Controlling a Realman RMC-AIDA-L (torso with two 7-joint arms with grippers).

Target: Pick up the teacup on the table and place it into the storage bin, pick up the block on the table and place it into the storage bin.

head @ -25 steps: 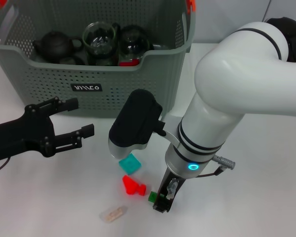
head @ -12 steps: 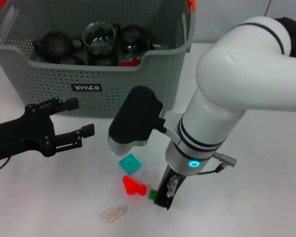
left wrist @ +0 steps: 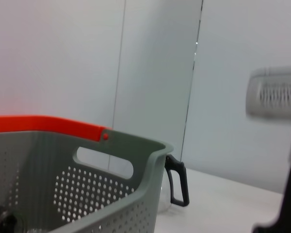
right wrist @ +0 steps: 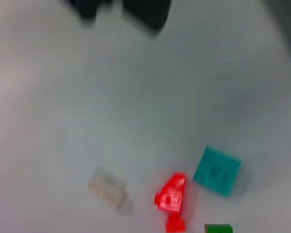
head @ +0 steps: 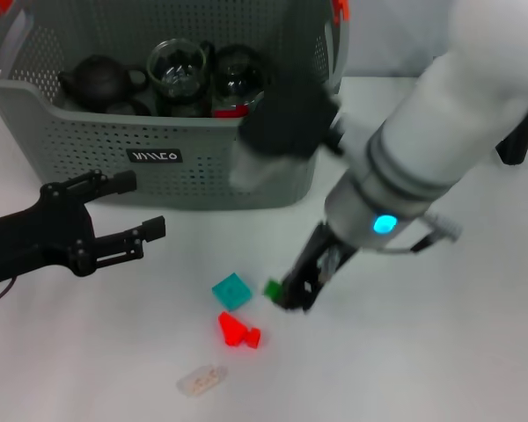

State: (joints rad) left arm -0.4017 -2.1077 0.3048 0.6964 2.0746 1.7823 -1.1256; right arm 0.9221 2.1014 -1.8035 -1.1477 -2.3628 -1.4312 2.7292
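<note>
White table (head: pixel 440 352) lies below the right gripper (head: pixel 292 292), arm slanted down, clamped on a green block (head: pixel 272 287); left gripper (head: pixel 132 207) spread apart.

Teapot (head: pixel 99 81) and glassware in storage bin (head: pixel 88 149) at the back; blocks (head: pixel 231 291) on table (head: pixel 440 352) before it.

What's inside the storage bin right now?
The storage bin holds a dark teapot, a clear glass cup, a dark glass pot and something red. Its front wall hides anything lower.
</note>
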